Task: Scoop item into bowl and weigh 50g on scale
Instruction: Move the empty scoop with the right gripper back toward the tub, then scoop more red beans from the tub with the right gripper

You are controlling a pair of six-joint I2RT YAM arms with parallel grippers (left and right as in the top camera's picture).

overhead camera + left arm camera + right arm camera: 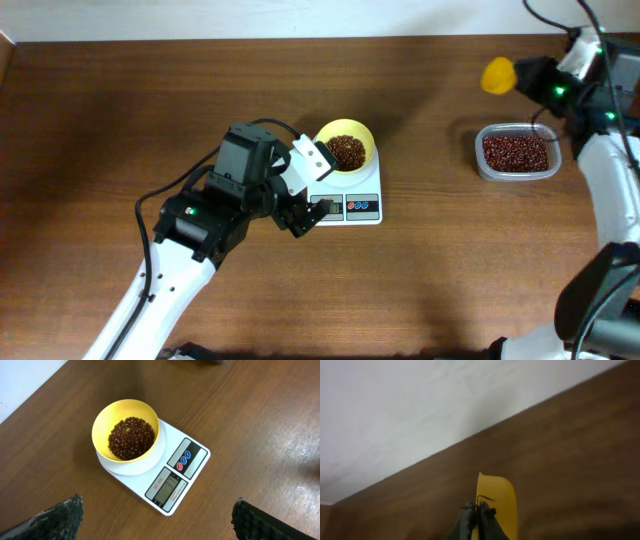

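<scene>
Weighing is in hand, beans [131,437] being held in the bowl [106,419] on the scale [168,441]; left tool [157,521] is spread open, right tool [479,515] clamped on yellow scoop [501,500]; display [170,485] must be read next.

Brown wood-grain table [150,100] fills most of the overhead view. White wall [250,18] runs along its far edge. Clear rectangular plastic tub [480,166] sits on the table's right side, well apart from the centre, rounded corners, upright. Small yellow scoop [498,75] shows just beyond the tub toward the far right edge, raised off the table and not touching the tub. In the right wrist view the scoop is edge-on, with wood behind and wall above. Whether anything is inside it cannot be told.
</scene>
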